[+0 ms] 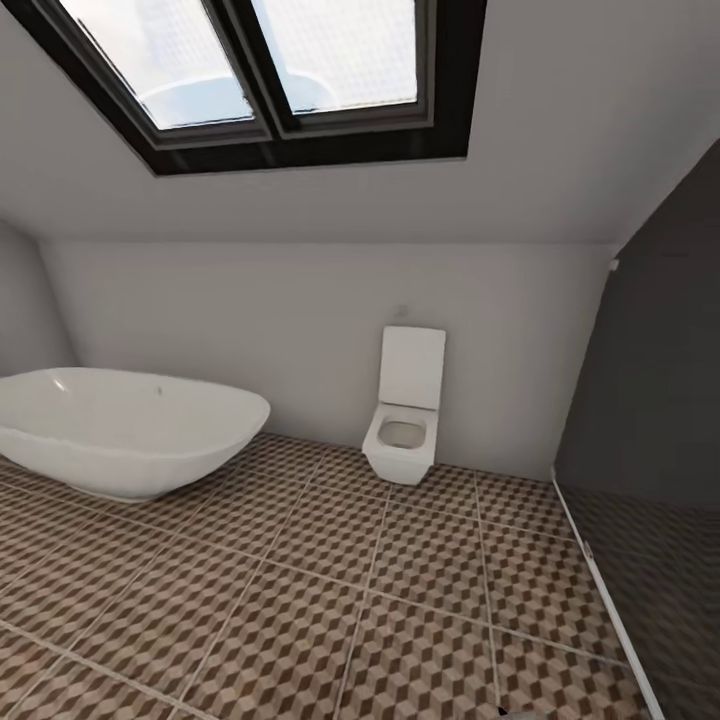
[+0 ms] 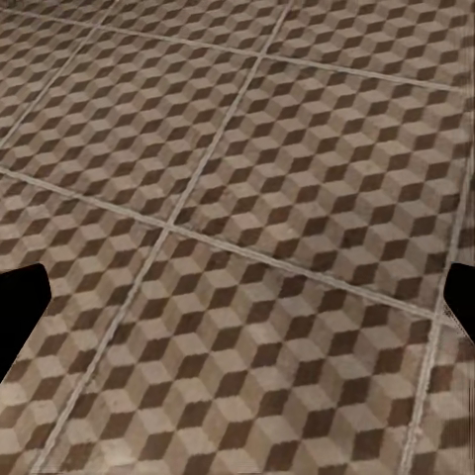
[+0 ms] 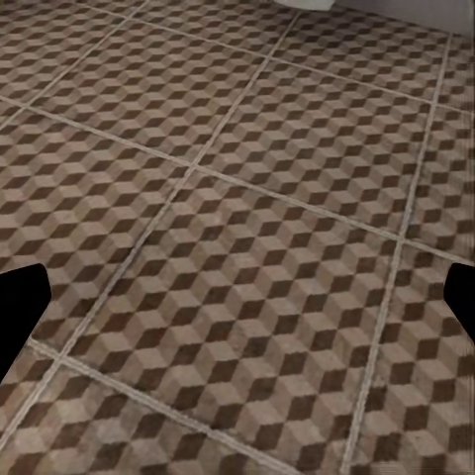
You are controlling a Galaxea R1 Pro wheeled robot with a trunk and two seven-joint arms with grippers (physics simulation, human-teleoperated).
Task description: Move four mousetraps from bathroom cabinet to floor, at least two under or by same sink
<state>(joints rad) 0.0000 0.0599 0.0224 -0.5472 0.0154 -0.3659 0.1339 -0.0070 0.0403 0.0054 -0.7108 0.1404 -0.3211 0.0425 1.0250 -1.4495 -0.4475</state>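
Observation:
The bathroom floor point(image 1: 330, 600) spreads ahead of me, its large tiles printed with a brown, beige and white cube pattern and pale grout lines. My left gripper point(image 2: 239, 307) hangs open over this floor point(image 2: 247, 198), its dark fingertips point(image 2: 20, 317) far apart with nothing between them. My right gripper point(image 3: 239, 307) is open in the same way above the tiles point(image 3: 237, 218), its fingertips point(image 3: 460, 297) at the sides. The mousetraps, the cabinet and the bathroom sink are out of view.
A white oval bathtub point(image 1: 120, 430) stands on the floor at the left. A white toilet point(image 1: 405, 410) sits against the back wall under a sloped ceiling with a dark-framed skylight point(image 1: 270, 70). A dark glass partition point(image 1: 650, 440) with a pale floor rail bounds the right.

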